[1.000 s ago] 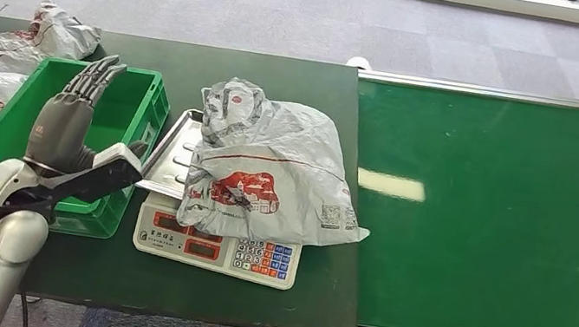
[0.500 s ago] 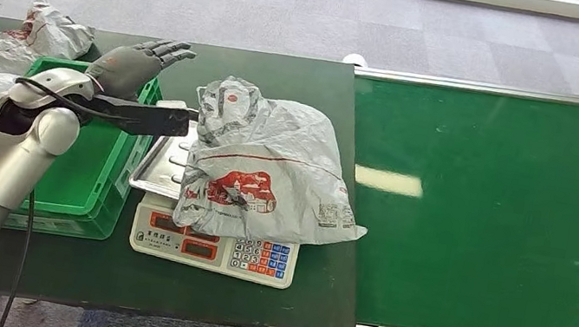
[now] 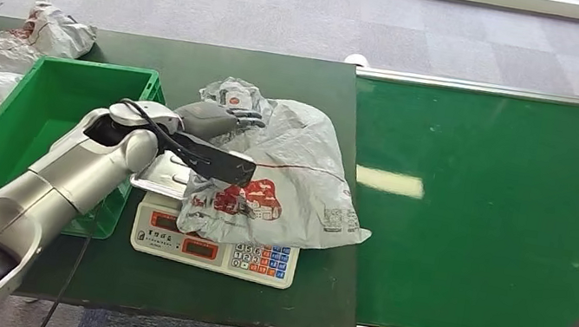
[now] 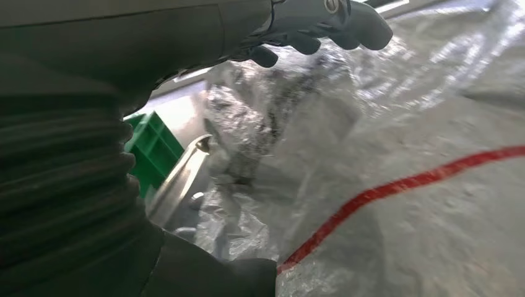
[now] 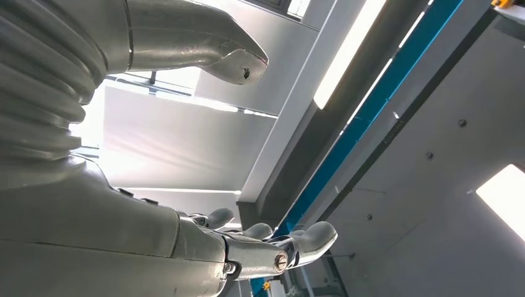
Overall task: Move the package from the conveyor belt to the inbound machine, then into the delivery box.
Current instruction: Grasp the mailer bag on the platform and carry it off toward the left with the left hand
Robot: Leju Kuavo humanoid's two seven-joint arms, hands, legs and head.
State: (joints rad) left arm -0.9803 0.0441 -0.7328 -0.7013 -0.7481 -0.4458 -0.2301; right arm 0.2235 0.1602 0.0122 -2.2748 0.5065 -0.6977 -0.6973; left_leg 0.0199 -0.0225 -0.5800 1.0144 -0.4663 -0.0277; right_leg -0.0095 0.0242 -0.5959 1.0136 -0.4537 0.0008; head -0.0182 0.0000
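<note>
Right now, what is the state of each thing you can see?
Package: lying crumpled on the scale, not lifted.
Scale: on the table, loaded with the package.
Green box: open, nothing seen inside.
Conveyor belt: nothing on it.
Left robot hand: on the package's top; grip unclear.
Right robot hand: open, holding nothing.

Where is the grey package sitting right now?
In the head view the grey package lies on the scale's metal tray at the table's middle, between the green crate and the conveyor belt, with the left hand at its upper edge.
</note>
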